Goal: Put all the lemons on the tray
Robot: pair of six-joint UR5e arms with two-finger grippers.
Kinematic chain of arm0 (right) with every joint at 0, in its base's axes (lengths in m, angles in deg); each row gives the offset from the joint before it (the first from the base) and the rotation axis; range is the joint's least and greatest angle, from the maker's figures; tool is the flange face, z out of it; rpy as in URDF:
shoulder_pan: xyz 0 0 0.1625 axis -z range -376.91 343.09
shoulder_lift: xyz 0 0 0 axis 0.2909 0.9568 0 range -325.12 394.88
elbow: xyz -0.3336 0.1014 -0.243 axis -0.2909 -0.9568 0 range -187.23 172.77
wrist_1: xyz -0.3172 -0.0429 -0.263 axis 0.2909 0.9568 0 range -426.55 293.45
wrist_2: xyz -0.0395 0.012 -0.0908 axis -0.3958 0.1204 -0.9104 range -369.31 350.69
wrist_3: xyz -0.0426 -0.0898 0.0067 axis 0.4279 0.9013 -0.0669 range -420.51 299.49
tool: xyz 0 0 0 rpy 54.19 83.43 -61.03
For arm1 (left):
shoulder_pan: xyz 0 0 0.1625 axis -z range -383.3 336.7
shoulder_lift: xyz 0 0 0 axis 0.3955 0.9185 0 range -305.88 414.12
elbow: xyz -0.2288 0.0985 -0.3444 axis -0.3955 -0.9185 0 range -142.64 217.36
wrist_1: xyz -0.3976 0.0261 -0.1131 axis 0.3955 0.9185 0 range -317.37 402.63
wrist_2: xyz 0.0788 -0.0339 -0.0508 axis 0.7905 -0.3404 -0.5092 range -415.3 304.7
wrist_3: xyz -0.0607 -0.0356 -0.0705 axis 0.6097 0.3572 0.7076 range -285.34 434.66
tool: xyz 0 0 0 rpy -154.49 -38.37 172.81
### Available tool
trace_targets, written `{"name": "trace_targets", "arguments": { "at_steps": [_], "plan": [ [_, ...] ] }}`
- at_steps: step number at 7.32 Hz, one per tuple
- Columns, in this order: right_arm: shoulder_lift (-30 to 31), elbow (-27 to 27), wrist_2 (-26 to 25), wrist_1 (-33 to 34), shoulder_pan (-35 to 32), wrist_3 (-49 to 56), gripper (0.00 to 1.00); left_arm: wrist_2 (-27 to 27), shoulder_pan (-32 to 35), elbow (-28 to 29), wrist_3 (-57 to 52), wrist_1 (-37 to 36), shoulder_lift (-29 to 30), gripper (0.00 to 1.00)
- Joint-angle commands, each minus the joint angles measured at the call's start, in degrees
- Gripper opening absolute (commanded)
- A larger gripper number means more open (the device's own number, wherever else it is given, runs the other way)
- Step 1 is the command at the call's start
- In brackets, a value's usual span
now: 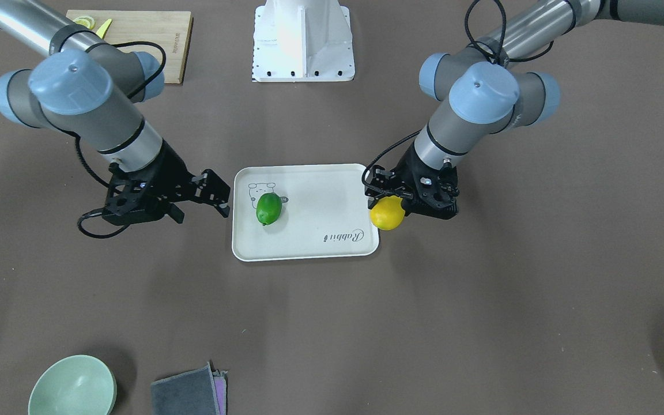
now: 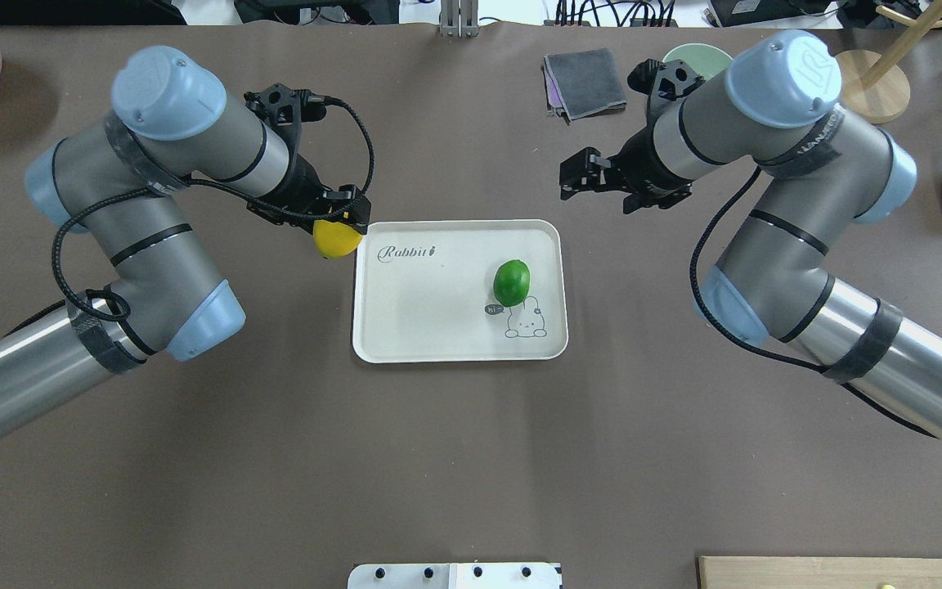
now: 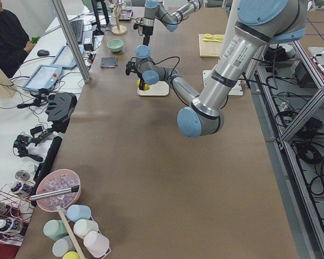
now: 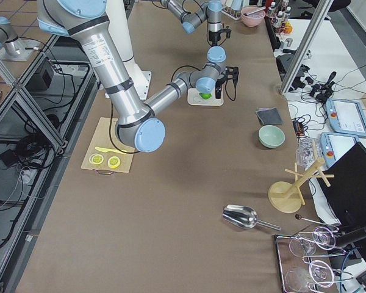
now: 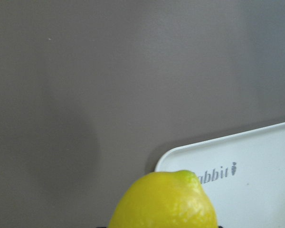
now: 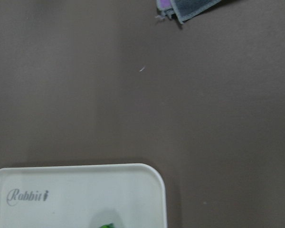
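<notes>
One tray [image 2: 438, 327], two fruits, two claws; one fruit down, one gripped

The green lemon [image 2: 512, 282] lies on the tray beside its cartoon drawing; the yellow lemon [image 2: 337, 239] is clamped in the left claw [image 2: 346, 219] just at the tray's lettered short edge; the right claw [image 2: 581, 176] hangs empty, fingers apart, over the bench [image 2: 455, 458] near the tray's opposite end.

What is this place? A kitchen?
Probably a robot lab, not a kitchen: the left arm and right arm work over a table, with a person at a desk holding tablets.
</notes>
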Motion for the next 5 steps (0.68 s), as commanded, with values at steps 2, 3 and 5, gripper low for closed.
{"name": "trace_targets", "arguments": {
  "at_steps": [2,3,5],
  "plan": [
    [5.8,0.5,3.6,0.0,-5.1,10.3,1.0,10.0,-7.7,0.6,7.7,0.7,1.6,0.0],
    [6.2,0.1,5.5,0.0,-6.7,11.9,1.0,10.2,-8.2,1.6,7.8,1.0,1.7,0.0],
    [8.7,0.1,6.4,-0.4,-8.9,17.7,1.0,12.2,-8.6,4.0,7.6,1.1,3.3,0.97]
  ]
}}
